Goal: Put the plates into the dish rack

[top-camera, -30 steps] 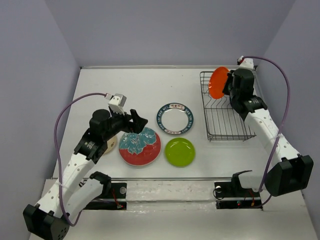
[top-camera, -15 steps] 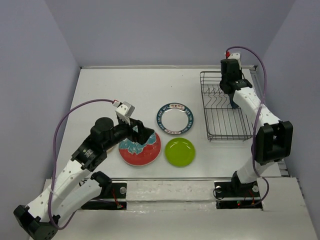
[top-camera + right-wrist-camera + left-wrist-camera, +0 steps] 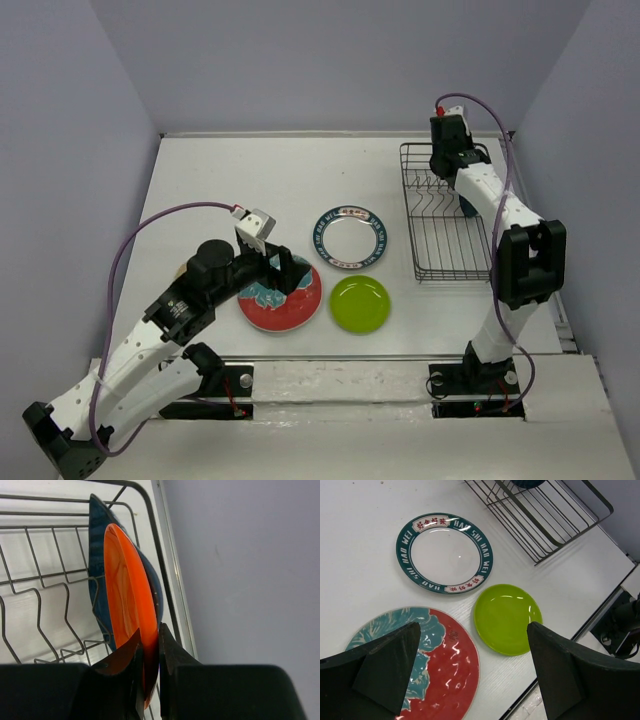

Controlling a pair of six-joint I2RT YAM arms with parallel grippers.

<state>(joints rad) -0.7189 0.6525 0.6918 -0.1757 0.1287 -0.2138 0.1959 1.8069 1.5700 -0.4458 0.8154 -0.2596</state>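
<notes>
My right gripper [image 3: 150, 650] is shut on the rim of the small orange plate [image 3: 125, 580], which stands on edge in the dish rack [image 3: 50, 499] beside the dark blue plate [image 3: 97, 555]. In the top view the right gripper [image 3: 452, 165] is at the far end of the rack [image 3: 445, 250]. My left gripper [image 3: 475, 670] is open and empty, hovering over the large red plate [image 3: 440, 670] with teal flowers. The lime green plate [image 3: 507, 617] and the white plate with a patterned rim [image 3: 445, 552] lie flat just beyond it. The beige plate is mostly hidden under my left arm.
The rack's near half holds only bare wire prongs [image 3: 540, 520]. The table's front edge runs right below the green plate [image 3: 360, 305]. Grey walls enclose the table on three sides, and the right wall is close to the rack.
My right arm has swung the orange plate from the rack's far left corner to beside the dark blue plate. My left gripper has moved right and down over the red plate.
</notes>
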